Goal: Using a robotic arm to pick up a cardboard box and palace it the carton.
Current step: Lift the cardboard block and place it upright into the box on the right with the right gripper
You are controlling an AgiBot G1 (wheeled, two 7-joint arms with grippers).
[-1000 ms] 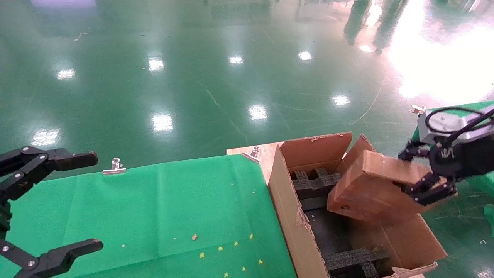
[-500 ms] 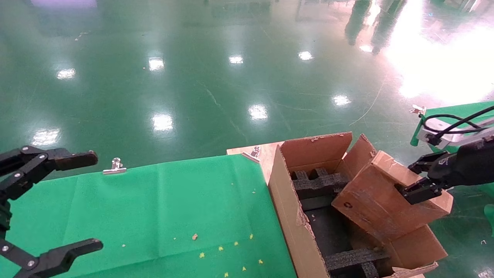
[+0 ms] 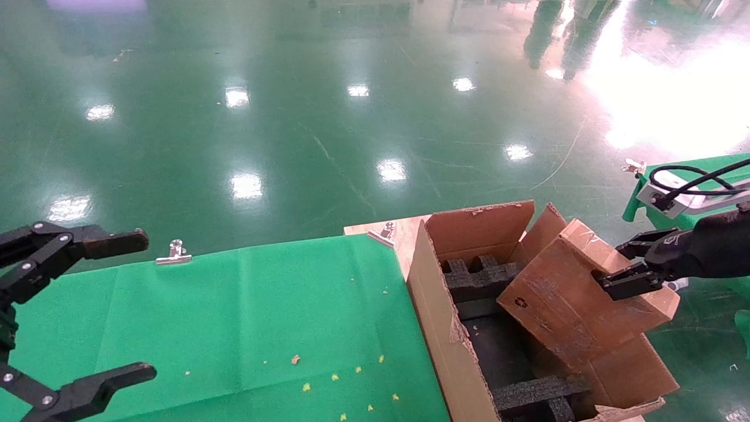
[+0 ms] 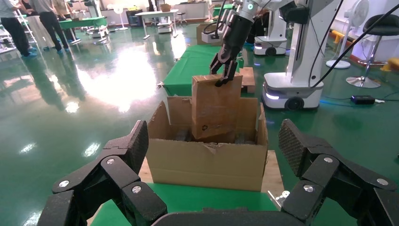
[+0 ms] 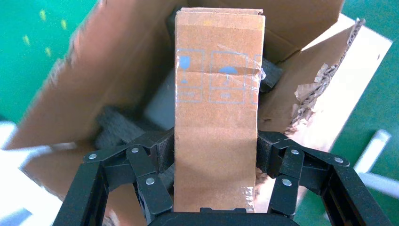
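One small closed brown cardboard box [image 3: 577, 293] with a black recycling mark tilts into the large brown corrugated carton [image 3: 445, 328], its lower end down among the black foam inserts [image 3: 477, 278]. The right tool [image 3: 624, 266] is clamped on the box's upper end. The left tool [image 3: 88, 305] hangs spread apart over the green-covered bench [image 3: 246, 316], well apart from the carton.

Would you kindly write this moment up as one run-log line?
right end effector: shut on cardboard box | box: tilted, lower end inside carton | left end effector: open, parked over green cloth
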